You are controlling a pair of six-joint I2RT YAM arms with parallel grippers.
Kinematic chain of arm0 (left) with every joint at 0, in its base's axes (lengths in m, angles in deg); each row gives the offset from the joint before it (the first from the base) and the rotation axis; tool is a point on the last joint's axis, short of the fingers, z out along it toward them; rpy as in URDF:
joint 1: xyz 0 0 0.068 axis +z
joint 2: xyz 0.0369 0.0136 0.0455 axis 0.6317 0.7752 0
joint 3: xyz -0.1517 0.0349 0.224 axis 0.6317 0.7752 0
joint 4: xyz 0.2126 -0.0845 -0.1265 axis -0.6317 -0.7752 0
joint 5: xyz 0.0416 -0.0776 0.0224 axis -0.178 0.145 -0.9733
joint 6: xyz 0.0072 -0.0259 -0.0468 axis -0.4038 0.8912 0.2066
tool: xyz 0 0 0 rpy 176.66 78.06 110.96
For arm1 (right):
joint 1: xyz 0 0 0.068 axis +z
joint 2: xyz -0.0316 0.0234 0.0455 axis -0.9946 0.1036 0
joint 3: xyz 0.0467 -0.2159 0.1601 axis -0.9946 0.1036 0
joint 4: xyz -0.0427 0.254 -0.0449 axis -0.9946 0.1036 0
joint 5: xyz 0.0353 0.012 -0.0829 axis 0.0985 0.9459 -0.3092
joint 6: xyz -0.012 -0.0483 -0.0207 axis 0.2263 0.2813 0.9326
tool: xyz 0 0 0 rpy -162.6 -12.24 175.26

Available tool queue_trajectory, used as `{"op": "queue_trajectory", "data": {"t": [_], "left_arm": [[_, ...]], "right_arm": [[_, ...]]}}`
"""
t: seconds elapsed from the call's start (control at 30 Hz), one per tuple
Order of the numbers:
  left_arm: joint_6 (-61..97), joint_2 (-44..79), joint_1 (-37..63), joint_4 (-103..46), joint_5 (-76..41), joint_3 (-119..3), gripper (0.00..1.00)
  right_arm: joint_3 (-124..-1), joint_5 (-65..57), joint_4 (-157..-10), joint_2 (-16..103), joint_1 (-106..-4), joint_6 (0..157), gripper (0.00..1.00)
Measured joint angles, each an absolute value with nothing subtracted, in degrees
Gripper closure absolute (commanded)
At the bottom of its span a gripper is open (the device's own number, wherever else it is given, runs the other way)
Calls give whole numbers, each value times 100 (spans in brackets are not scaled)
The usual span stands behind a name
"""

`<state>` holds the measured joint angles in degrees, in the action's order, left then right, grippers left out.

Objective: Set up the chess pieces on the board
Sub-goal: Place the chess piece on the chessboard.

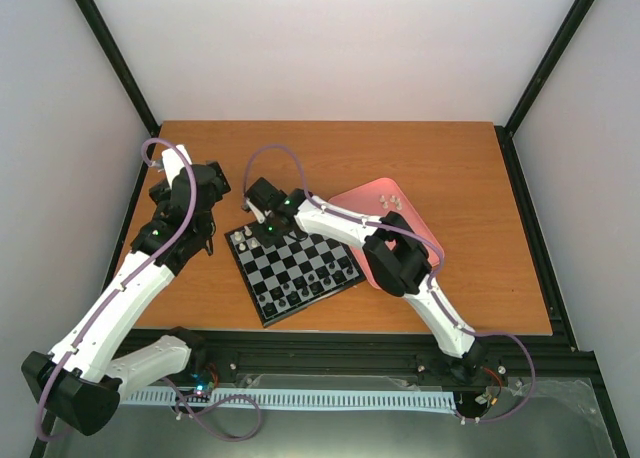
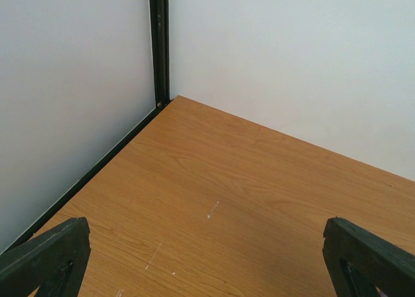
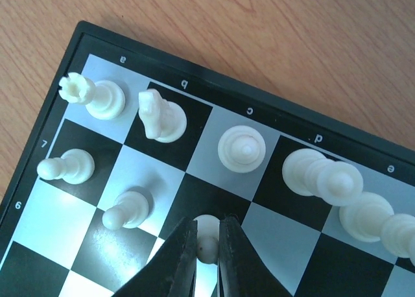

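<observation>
The right claw (image 3: 207, 224) pinches 1 small cream pawn (image 3: 207, 237) on the black-framed checkered chessboard (image 3: 214, 86); the left claw (image 2: 207, 258) hangs spread over the brown wooden table (image 2: 214, 174).

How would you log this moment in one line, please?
right gripper: shut on white pawn | place: board, second row, c file | left gripper: open, above table | phase: likely placing pawn

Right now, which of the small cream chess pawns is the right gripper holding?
The small cream pawn pinched between the right gripper's black fingers, in front of the cream bishop; the other two pawns stand untouched.
</observation>
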<state>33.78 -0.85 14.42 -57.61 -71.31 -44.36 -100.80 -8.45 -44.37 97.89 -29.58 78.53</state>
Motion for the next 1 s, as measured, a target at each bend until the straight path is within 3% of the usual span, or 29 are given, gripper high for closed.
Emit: {"op": "queue_trajectory", "data": {"t": [0.43, 1.0], "left_arm": [[3378, -85, 1442, -5761, -7146, -4436, 0], [3378, -85, 1442, -5763, -7151, -4436, 0]], "right_arm": [[-10299, -783, -4367, 9955, -2918, 7872, 88], [-10299, -904, -4284, 9977, -2914, 7942, 74]]}}
